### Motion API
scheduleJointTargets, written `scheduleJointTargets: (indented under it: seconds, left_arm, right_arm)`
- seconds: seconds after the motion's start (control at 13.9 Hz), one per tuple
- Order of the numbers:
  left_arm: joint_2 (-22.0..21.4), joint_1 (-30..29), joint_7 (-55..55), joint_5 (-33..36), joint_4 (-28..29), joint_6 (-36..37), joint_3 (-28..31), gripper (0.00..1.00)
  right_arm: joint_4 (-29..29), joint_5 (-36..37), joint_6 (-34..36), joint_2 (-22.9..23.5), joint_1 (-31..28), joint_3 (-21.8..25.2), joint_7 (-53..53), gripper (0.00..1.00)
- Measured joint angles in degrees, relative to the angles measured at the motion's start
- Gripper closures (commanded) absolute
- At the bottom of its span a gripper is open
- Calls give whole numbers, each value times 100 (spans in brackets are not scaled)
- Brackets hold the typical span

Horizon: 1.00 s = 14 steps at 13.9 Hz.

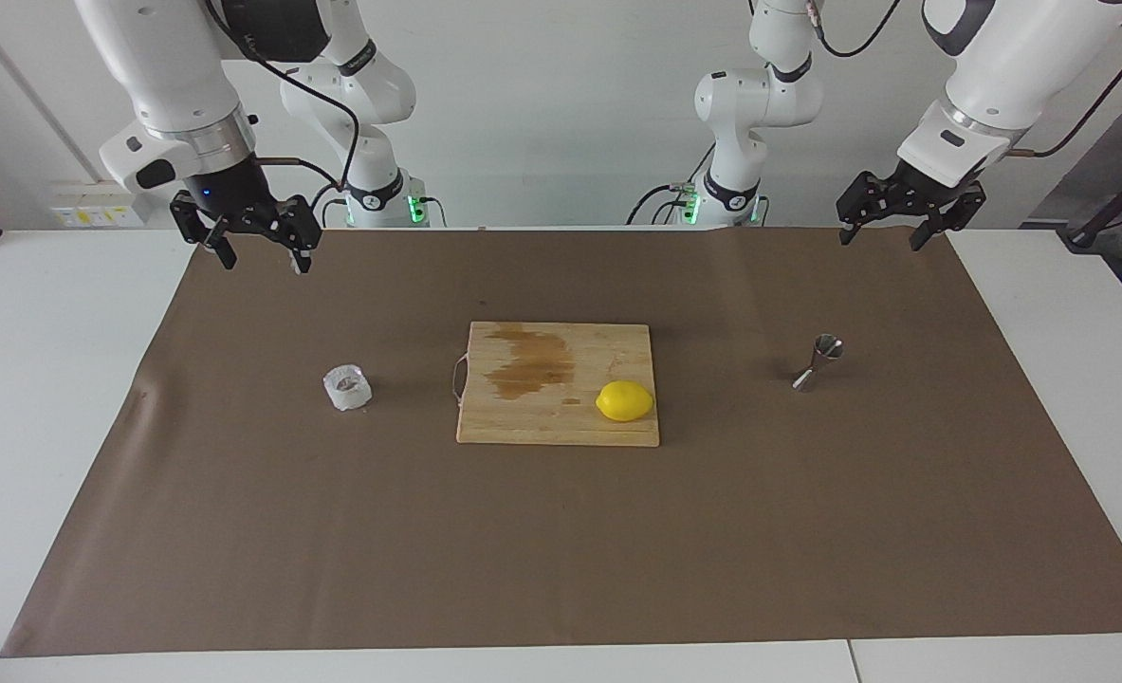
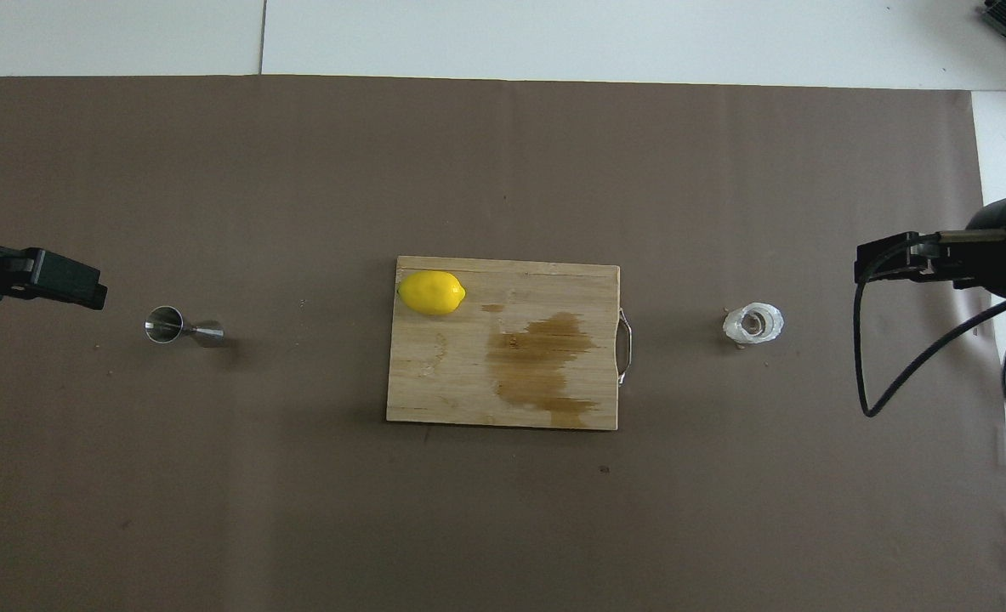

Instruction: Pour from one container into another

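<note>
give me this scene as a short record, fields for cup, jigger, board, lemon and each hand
cup: upright on the brown mat, toward the right arm's end
jigger: upright on the mat, toward the left arm's end
board: between them, stained
lemon: on the board's corner
right hand: open, raised, waiting
left hand: open, raised, waiting

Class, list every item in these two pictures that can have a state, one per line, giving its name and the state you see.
clear cup: upright on the brown mat, free.
steel jigger: upright on the mat, free.
lemon: lying on the cutting board, whole.
cutting board: flat, with a dark wet-looking stain.
left gripper: open, raised, holding nothing.
right gripper: open, raised, holding nothing.
</note>
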<state>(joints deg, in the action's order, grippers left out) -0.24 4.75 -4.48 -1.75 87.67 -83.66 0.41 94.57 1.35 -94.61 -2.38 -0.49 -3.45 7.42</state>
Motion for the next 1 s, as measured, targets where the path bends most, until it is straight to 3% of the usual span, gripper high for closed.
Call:
scheduleJointTargets:
  seconds: [0.72,1.0]
  left_arm:
    - [-70,-10,116,-87,270,-383,-22,0]
    - [-58,-410,787,-482,555,-393,-10,0]
  right_arm:
    - [0,0,0,0,0,0,0,0]
    - [0,0,0,0,0,0,0,0]
